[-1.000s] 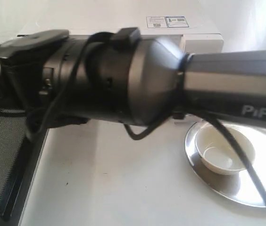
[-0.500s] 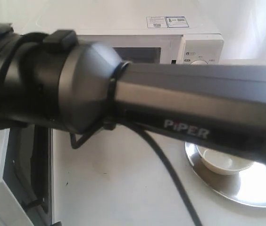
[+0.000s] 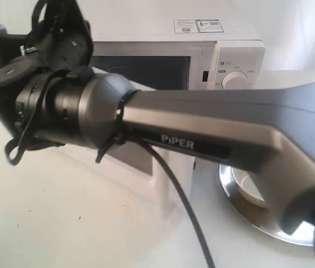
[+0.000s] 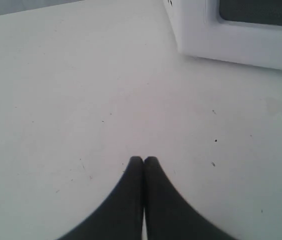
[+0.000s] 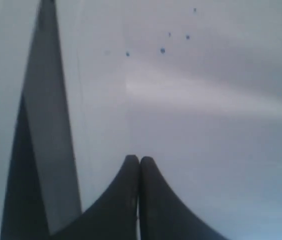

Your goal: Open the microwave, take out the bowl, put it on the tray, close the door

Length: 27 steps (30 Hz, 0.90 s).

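I see the black left pincer (image 4: 143,161) clenched empty near the white boxy microwave (image 4: 241,42); the black right pincer (image 5: 139,160) is likewise clenched empty.

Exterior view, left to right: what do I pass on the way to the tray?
Arm's wrist → microwave window → tray, low on the right and partly under the arm. The knob is left out, since it sits above the tray's left edge.
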Motion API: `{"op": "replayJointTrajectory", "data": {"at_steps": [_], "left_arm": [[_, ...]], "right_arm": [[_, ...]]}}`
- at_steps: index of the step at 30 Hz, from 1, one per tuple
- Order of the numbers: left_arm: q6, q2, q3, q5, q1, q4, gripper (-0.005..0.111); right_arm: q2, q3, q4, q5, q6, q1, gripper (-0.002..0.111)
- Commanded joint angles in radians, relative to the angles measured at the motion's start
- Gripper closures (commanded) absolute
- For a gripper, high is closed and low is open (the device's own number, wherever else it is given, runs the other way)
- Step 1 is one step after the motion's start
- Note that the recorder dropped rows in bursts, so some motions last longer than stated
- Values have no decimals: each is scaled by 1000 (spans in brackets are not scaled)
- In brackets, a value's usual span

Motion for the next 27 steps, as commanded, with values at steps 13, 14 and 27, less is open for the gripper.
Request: {"op": "replayJointTrajectory", "data": {"at_steps": [13, 14, 27], "left_arm": [[-3, -2, -2, 1, -4, -7, 107], [-3, -2, -2, 1, -4, -7, 107], [-3, -2, -2, 1, -4, -7, 107]], "right_arm": [[-21, -1, 137, 21, 15, -347, 108], [-28, -1, 169, 19, 15, -370, 108], [-318, 191, 451, -242, 35, -427, 108]]}}
